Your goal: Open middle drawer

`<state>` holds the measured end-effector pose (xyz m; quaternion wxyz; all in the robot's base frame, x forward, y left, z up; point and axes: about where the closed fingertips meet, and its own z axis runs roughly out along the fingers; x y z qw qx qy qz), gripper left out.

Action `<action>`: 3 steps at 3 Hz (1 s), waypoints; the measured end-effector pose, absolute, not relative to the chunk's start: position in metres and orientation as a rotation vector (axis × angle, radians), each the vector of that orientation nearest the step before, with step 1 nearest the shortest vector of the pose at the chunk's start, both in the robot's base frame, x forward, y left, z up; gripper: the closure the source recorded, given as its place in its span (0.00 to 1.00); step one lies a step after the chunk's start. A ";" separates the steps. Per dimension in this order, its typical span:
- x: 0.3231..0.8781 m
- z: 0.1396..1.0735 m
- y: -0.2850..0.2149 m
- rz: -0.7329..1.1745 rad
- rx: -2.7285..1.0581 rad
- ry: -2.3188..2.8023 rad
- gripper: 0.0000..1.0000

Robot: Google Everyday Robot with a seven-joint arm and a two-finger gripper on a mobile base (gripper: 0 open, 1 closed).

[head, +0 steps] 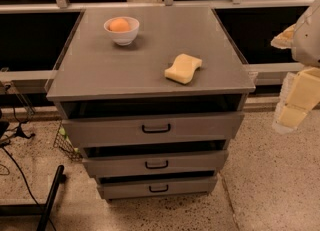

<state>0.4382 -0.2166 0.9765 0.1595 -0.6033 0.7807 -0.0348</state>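
Note:
The grey cabinet [100, 75] stands in the centre of the camera view with three drawer fronts stacked down its face. The middle drawer [190, 162] is the mid-sized front, with a small black loop handle [156, 164]. A dark gap shows above it. The taller top drawer [200, 127] juts out further towards me, and the smallest drawer [190, 187] is at the bottom. My gripper [296, 104], white with pale yellow pads, hangs at the right edge of the view, to the right of the cabinet and well apart from the handles.
On the cabinet top sit a white bowl [122, 34] holding an orange [119, 24] and a yellow sponge [183, 68]. A wire basket [64, 142] sits at the cabinet's lower left. Black cables [15, 170] and a black bar [50, 195] lie on the speckled floor at left. Window rails run behind.

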 end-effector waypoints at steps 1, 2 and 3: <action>0.438 0.977 -0.216 -0.102 -1.720 2.228 0.00; 0.434 0.962 -0.217 -0.090 -1.681 2.237 0.00; 0.428 0.935 -0.213 -0.085 -1.638 2.232 0.00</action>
